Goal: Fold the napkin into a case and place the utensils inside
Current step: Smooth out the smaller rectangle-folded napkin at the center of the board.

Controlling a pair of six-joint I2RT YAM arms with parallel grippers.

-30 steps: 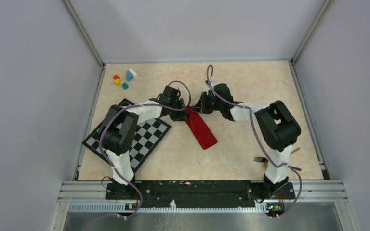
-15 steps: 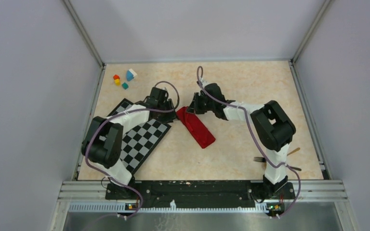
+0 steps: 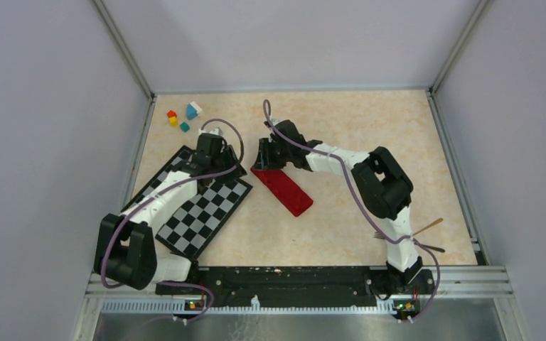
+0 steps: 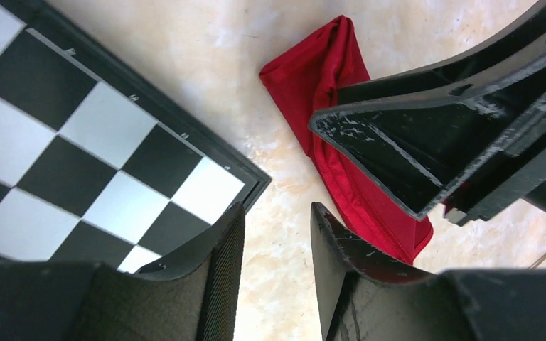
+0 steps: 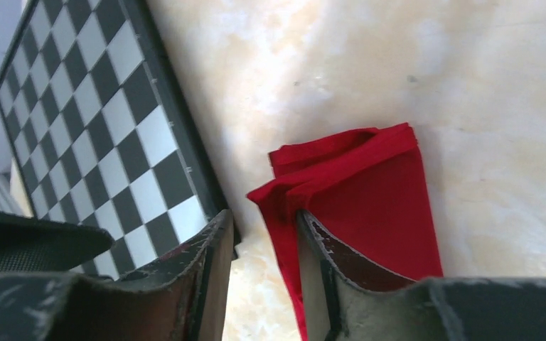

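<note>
The red napkin lies folded into a narrow oblong case on the table, slanting from far left to near right. My right gripper stands open at its far end, the cloth's edge lying below the gap between its fingers. My left gripper is open and holds nothing, hovering between the mat's corner and the case. Of the utensils, the spoon's tan handle pokes out by the right arm's base and the fork is mostly hidden behind that arm.
A black-and-white checkered mat lies left of the case, under the left arm. Small coloured blocks sit at the far left corner. Grey walls close in the table on three sides.
Both arms have swung left. The right gripper, shut on the napkin's far end before, has opened and let it go; the case's far end has shifted left.
</note>
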